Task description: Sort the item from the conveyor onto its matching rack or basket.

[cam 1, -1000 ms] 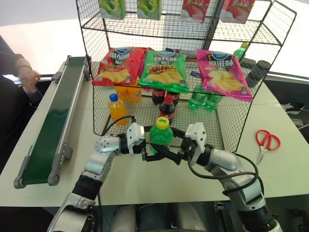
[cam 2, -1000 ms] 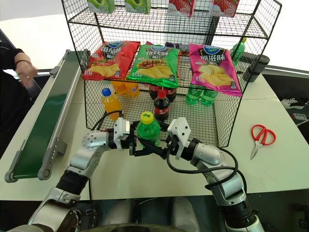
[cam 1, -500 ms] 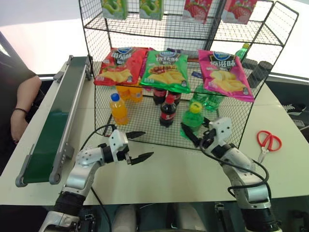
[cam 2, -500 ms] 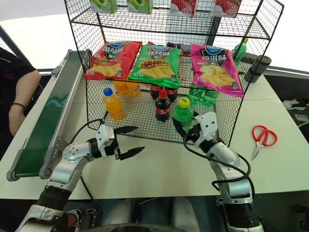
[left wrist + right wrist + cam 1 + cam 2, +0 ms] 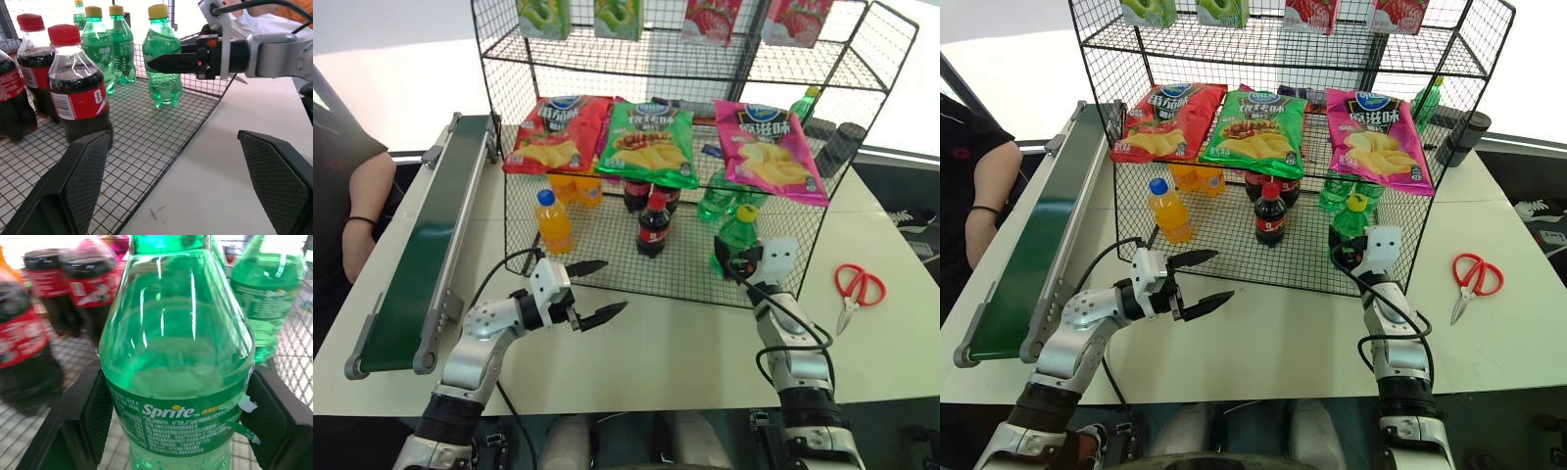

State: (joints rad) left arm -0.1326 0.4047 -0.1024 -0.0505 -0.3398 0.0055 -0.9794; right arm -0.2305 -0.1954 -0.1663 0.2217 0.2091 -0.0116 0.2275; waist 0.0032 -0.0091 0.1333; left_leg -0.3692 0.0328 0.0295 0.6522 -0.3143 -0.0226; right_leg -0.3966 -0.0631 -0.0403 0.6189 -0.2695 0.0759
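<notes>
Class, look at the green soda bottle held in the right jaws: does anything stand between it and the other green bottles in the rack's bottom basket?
Nothing visible does. The green soda bottle, clamped in the right gripper, is already over the basket floor. Bare mesh lies between it and the green bottles behind. The cola bottles stand off to one side.

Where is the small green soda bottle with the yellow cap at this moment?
The small translucent green soda bottle is gripped in the right hand, upright over the right side of the black wire basket, near two other green bottles.
</notes>
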